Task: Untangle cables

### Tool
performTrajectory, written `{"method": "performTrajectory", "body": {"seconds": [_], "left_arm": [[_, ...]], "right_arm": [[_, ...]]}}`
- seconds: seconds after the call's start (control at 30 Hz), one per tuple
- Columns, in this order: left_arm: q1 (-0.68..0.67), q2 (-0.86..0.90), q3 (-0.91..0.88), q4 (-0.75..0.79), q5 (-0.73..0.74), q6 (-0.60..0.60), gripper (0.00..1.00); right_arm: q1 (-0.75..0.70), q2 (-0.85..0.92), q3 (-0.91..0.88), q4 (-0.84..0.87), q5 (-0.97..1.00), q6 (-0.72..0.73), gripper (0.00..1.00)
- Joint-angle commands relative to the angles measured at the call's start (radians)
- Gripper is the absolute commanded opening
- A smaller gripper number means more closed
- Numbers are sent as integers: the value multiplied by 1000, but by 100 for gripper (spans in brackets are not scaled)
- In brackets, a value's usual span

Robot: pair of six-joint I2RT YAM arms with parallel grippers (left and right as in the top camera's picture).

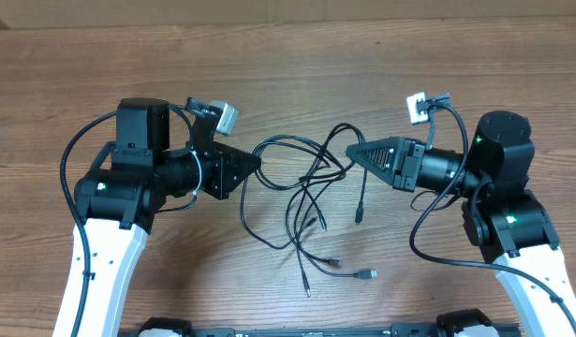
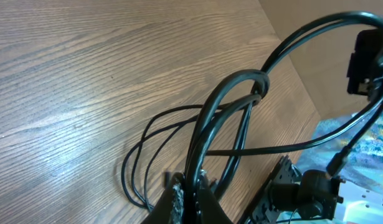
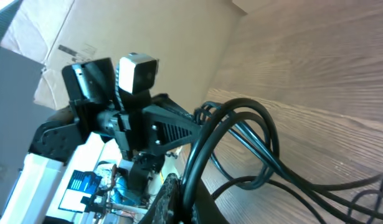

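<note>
left gripper [image 1: 257,167] and right gripper [image 1: 352,153] both clamped shut on cables [image 1: 304,180], tangle strung between them over mid table [image 1: 100,75]. pull apart slow and level; if it cinches, stop and regrip one cable.

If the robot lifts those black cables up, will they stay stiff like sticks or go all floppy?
Probably floppy: the cables curl in loose loops between the left gripper and right gripper. Likely light too, being thin. The plug ends may dangle and swing.
</note>
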Motion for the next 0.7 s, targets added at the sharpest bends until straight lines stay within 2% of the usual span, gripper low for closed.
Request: {"method": "performTrajectory", "body": {"seconds": [0.0,0.13,0.2,0.23,0.47,0.67], "left_arm": [[6,0,14,-9,-23,60,4],[6,0,14,-44,-166,62,4],[6,0,14,-64,-212,62,4],[6,0,14,-85,-218,66,4],[3,0,14,-135,-207,65,4],[3,0,14,-130,-130,66,4]], "right_arm": [[2,-5,14,21,-17,62,4],[2,-5,14,85,-23,176,4],[2,-5,14,157,-28,249,3],[2,-5,14,253,-31,325,4],[2,-5,14,618,6,515,4],[2,-5,14,675,58,618,4]]}}
